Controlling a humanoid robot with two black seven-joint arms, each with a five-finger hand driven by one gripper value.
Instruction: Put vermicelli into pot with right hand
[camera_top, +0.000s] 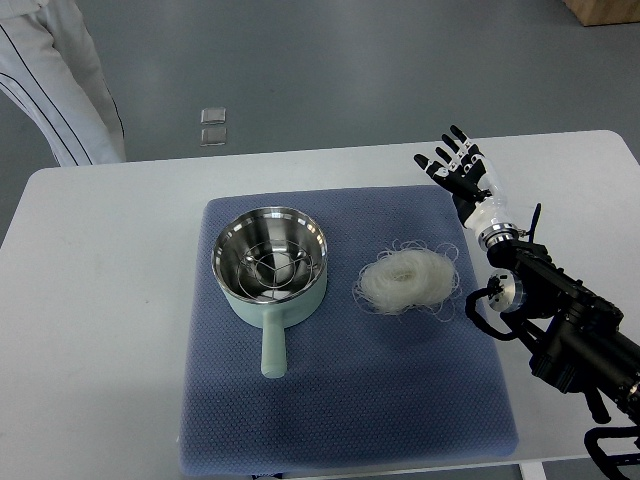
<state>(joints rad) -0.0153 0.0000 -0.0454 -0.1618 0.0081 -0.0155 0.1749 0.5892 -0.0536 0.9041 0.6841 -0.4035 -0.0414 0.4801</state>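
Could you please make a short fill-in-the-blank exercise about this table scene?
1. The vermicelli lies on the blue ____.
2. The pot holds ____ vermicelli.
3. The pot's handle points toward the picture's ____ edge.
4. The right hand has its fingers ____.

Missing words: mat; no; bottom; open

You get even, soft overhead light with no hard shadows; only faint shade sits under the pot (270, 262) and beside the right hand (462, 170). The pot's steel interior throws bright reflections, and the white table (100, 290) looks slightly washed out. Focus is sharp enough to show the weave of the blue mat (340, 390), though the thin vermicelli (405, 280) strands blur a little. The table's edges bow slightly near the frame borders.
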